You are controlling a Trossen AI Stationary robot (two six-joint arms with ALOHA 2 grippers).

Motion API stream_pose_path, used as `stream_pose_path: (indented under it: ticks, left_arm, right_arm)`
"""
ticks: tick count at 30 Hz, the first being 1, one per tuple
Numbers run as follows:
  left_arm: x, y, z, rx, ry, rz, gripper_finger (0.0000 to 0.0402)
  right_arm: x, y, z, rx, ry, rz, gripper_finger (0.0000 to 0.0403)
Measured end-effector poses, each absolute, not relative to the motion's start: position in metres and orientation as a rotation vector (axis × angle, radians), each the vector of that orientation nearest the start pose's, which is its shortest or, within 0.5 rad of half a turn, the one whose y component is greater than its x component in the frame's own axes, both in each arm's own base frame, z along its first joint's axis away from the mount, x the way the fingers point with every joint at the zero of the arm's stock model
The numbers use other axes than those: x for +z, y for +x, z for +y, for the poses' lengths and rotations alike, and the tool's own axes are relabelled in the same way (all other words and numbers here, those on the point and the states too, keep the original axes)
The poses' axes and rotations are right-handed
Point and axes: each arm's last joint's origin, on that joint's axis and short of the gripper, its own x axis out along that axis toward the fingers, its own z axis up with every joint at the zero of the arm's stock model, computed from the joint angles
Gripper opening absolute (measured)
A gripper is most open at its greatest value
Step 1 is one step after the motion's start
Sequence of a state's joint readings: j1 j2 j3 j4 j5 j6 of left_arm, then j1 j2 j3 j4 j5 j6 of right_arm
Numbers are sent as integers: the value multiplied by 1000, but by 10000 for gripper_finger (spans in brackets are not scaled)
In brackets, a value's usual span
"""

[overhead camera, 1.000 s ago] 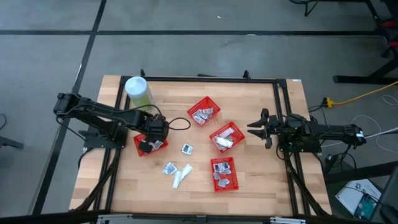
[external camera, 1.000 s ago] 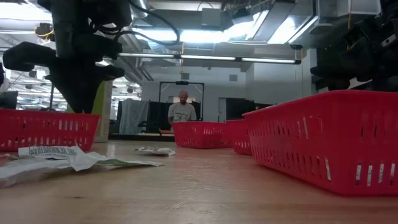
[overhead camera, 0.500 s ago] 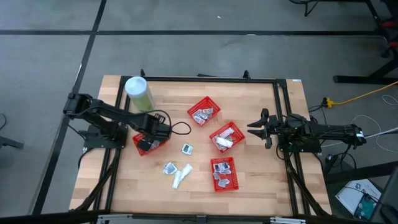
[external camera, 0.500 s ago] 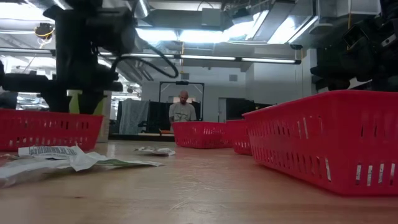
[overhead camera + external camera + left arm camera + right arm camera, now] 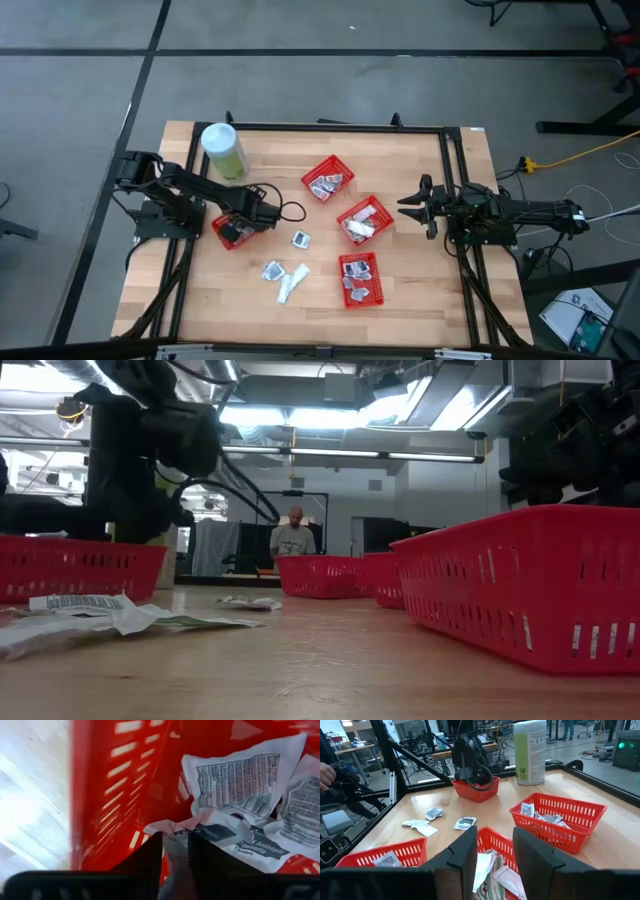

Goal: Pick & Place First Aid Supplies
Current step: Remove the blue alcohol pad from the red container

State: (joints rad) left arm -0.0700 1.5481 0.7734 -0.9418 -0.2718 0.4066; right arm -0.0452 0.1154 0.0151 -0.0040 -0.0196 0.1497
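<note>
My left end effector (image 5: 175, 862) sits low inside the red basket (image 5: 232, 231) at the counter's (image 5: 400, 300) left side, fingers narrowly parted over the crumpled packets (image 5: 240, 795) — nothing gripped between them. My right end effector (image 5: 412, 207) waits apart by the right edge, fingers spread and empty. Loose packets (image 5: 285, 275) lie mid-counter.

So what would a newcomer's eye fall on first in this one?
Probably the four red baskets scattered over the wooden table, with the left gripper dipped into the leftmost one, its fingers over crumpled white packets. A tall pale-green canister stands at the far left corner, and a few loose packets lie around the middle. The right gripper waits open at the right.
</note>
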Motion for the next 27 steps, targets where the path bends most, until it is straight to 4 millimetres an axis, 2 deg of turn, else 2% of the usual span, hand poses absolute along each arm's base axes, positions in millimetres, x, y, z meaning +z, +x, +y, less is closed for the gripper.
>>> stream_pose_path:
  ticks: [7,12,17,23,27]
  left_arm:
    - [140,215,-7,-204,598,1777,10]
    - [147,216,-7,-169,578,1774,2]
    - [169,221,-14,-224,482,1656,1]
    - [205,224,-19,-184,432,1469,1]
    - [219,222,-20,-171,359,1377,1]
  right_arm:
    - [159,104,-4,-33,153,103,126]
    - [159,104,-4,-33,153,103,126]
    - [159,104,-4,-33,153,102,126]
    - [159,104,-4,-34,153,102,126]
    - [159,104,-4,-33,153,103,126]
